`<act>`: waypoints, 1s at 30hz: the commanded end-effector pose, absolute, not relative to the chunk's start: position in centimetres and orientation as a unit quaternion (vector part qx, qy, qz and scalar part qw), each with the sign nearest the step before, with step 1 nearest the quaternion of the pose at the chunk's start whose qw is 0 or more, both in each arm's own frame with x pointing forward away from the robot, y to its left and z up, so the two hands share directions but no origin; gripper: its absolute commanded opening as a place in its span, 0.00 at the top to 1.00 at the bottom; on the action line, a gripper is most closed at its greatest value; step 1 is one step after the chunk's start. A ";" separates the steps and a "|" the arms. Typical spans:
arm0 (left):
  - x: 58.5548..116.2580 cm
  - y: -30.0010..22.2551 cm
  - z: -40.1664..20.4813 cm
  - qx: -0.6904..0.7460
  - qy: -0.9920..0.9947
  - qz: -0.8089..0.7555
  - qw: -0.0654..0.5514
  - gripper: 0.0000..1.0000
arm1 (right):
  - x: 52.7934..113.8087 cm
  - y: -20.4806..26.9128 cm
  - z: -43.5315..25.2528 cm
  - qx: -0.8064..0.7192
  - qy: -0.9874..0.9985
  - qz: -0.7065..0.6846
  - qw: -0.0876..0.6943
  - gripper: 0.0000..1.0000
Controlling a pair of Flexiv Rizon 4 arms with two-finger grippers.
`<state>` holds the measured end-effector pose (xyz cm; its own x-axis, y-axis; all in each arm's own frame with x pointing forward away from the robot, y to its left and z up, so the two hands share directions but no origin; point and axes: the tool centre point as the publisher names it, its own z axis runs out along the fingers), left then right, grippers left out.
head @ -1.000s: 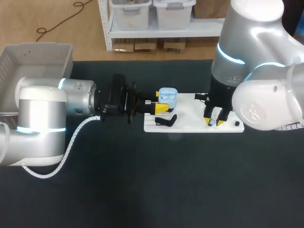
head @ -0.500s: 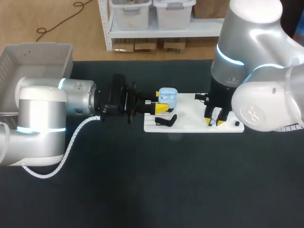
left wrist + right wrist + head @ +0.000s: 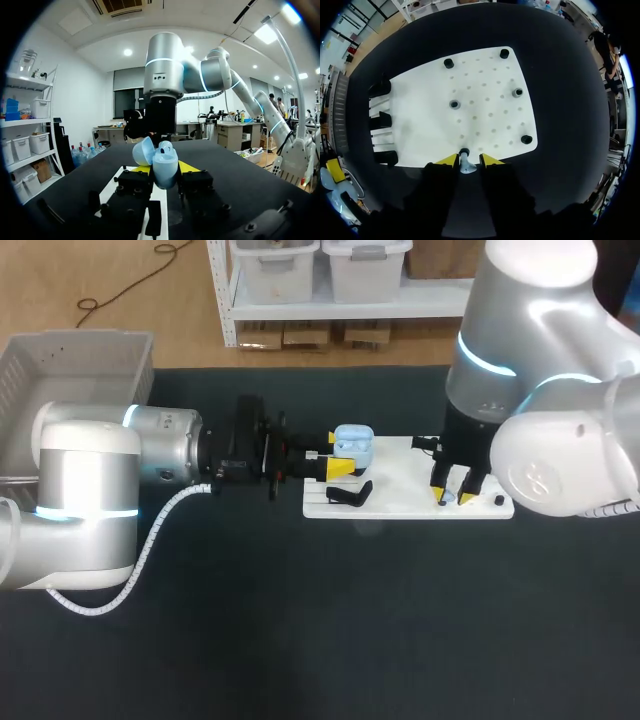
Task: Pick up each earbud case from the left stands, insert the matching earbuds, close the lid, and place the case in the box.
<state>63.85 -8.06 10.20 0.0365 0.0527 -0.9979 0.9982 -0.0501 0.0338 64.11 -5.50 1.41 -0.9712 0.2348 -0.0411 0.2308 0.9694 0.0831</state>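
A light blue earbud case with its lid up is held level at the left end of the white board; my left gripper is shut on it. In the left wrist view the case sits between the yellow tips of that gripper, lid tilted back. My right gripper points down at the board's right front edge. In the right wrist view a pale earbud stands at a black holder, and the right gripper is shut on it.
Several black holders dot the board, and black stands line its left end, one of them a stand lying by the case. A grey box sits at the table's far left. Dark tabletop lies in front.
The right gripper's fingers stand a touch wider apart than half a second ago. The left arm and the case have not moved.
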 end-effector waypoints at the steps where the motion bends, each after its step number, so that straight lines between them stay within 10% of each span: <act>1: 63.8 -8.0 10.2 0.534 0.492 -0.490 0.483 1.00 | 63.8 -5.6 1.5 0.119 0.992 0.039 0.028 0.78; 12: 63.8 -8.0 10.2 0.534 0.492 -0.490 0.483 1.00 | 63.8 -5.5 1.3 0.119 0.992 0.040 0.023 1.00; 30: 63.8 -8.0 10.2 0.534 0.492 -0.490 0.483 1.00 | 63.1 -6.0 4.2 0.127 0.991 0.040 0.024 1.00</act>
<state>63.85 -8.06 10.20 0.0364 0.0527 -0.9979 0.9982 -0.0501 0.0338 63.73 -5.71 3.27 -0.9672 0.2521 -0.0322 0.2487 0.9648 0.0855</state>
